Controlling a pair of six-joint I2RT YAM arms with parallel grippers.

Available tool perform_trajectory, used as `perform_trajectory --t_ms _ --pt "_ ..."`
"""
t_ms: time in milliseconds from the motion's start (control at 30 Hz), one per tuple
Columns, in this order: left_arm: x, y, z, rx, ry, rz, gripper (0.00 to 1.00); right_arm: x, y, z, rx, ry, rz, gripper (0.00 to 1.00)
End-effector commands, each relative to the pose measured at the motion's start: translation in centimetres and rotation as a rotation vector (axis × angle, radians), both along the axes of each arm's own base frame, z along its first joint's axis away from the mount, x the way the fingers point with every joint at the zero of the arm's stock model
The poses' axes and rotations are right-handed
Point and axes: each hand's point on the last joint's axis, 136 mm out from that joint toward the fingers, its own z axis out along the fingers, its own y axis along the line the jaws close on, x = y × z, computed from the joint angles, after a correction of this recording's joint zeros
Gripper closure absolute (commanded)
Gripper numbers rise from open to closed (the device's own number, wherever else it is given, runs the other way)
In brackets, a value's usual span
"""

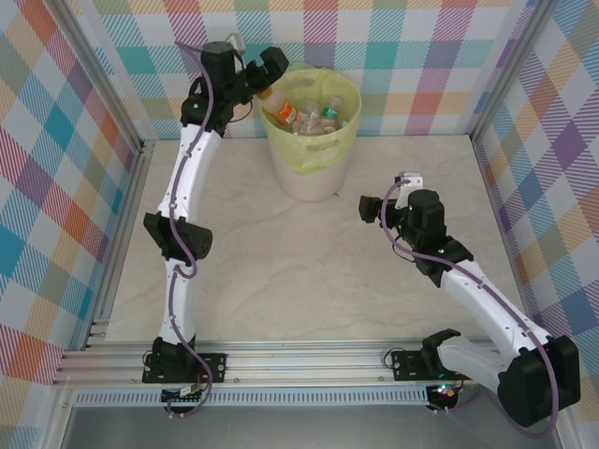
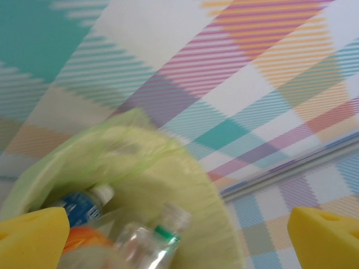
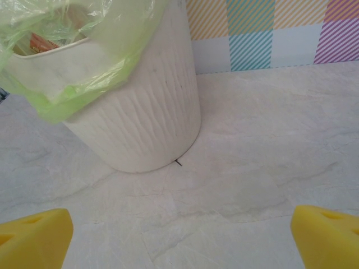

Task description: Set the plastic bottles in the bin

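Observation:
The bin (image 1: 314,176), a cream-white bucket with a yellow-green bag liner, stands at the back of the table. Several plastic bottles (image 1: 314,118) lie inside it. An orange-labelled bottle (image 1: 280,105) leans at the left rim. My left gripper (image 1: 263,73) hangs open just above that rim. Between its yellow fingertips (image 2: 33,238), the left wrist view looks down on a blue-labelled bottle (image 2: 84,205), a clear bottle with a green neck ring (image 2: 161,234) and an orange label (image 2: 84,240), all inside the liner (image 2: 188,188). My right gripper (image 1: 386,195) is open and empty, well above the table, facing the bin (image 3: 148,120).
Plaid walls and aluminium rails (image 1: 117,253) enclose the marble-look table (image 1: 309,281). The liner's edge (image 3: 61,101) droops over the bin's outer wall. Bare tabletop (image 3: 224,190) lies between my right gripper (image 3: 179,238) and the bin.

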Motion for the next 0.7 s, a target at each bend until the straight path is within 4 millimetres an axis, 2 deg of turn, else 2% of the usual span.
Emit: perform_trajectory --t_ms 0,67,133,200,300,367,500,667 --pt "-1.4 -0.3 1.0 0.012 -0.011 -0.003 0.0 0.1 -0.4 0.2 0.002 -0.008 -0.02 0.0" --pt "-1.6 -1.8 0.8 -0.021 -0.004 -0.045 0.0 0.3 -0.5 0.0 -0.001 -0.006 -0.021 0.0" --pt "-2.1 -4.4 0.6 -0.038 -0.011 -0.121 0.0 0.4 -0.3 0.0 0.0 -0.005 -0.014 0.0" --pt "-2.4 -6.2 0.0 -0.063 0.002 -0.169 0.0 0.5 -0.2 0.0 0.0 -0.004 -0.013 0.0" --pt "-2.7 -7.6 -0.4 -0.076 0.017 -0.201 0.0 0.5 -0.1 0.0 0.006 -0.003 -0.007 0.0" --pt "-3.0 -7.5 -0.1 -0.068 0.012 -0.201 0.0 0.4 -0.1 0.0 0.006 -0.002 -0.004 0.0" --pt "-4.9 -6.4 2.3 -0.024 -0.035 -0.212 0.0 0.3 -0.3 -0.3 -0.002 0.005 -0.006 0.0" --pt "-7.9 -3.1 5.4 0.07 -0.082 -0.18 0.0 0.1 -1.2 -0.3 -0.026 -0.005 -0.028 0.0"
